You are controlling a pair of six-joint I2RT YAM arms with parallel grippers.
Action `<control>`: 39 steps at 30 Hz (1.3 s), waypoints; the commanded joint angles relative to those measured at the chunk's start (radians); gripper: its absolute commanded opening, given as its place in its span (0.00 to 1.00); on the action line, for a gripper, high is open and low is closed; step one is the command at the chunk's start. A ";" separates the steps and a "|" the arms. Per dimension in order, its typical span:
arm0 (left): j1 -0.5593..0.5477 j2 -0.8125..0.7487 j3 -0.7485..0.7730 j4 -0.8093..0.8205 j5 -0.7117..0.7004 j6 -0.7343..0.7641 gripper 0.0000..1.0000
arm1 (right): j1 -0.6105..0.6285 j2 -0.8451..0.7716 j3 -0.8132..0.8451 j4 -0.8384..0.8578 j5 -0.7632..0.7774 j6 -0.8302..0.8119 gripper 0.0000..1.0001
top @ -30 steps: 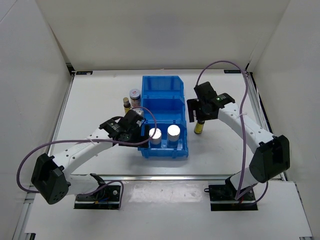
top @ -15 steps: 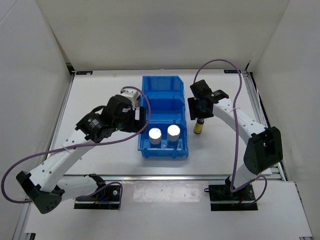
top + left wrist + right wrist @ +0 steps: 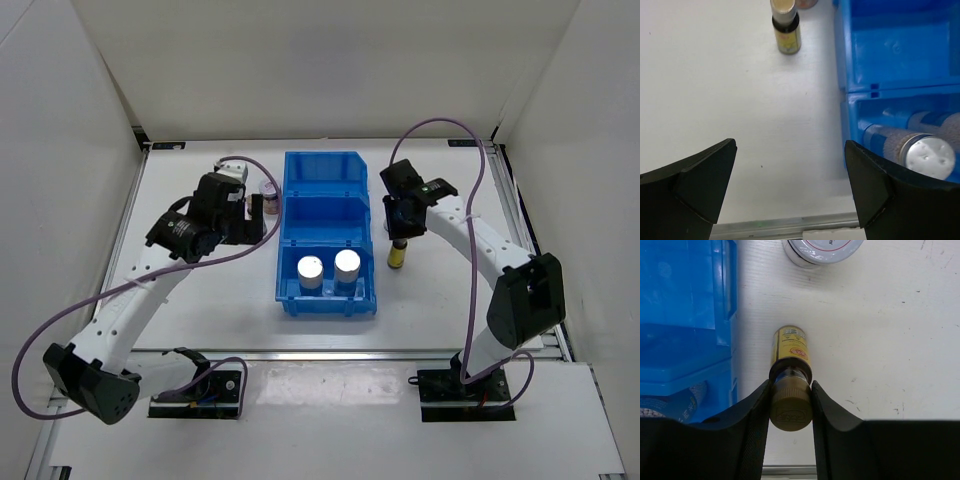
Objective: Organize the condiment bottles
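L gripper has pulled off the blue bin in the last sec. It was down at the near compartment by the white bottles; now it's over the far-left part of the table, fingers wide apart w/ nothing btw them. Both white bottles stand upright side by side in that near compartment, so that pair looks done. L wrist view now faces the left slim bottle, upright on the table just left of the bin, w/ the left jar close behind it on the far side. That's prob. this arm's next pick, though it's well short of either yet. R gripper has barely shifted. It has settled on the right slim bottle, fingers pressing the cap from both sides, i.e. clamped. That bottle hasn't moved: upright on the table just right of the bin, not lifted as far as I can tell. Right jar sits a bit farther back, untouched. Middle & far compartments hold no bottles. So approx. a third is sorted and four bottles are out, two per side. R arm looks ready to lift its bottle into the bin.
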 commanded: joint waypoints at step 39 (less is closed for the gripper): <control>0.134 0.300 0.035 0.133 0.019 -0.195 1.00 | 0.114 0.374 0.491 0.102 -0.104 -0.121 0.23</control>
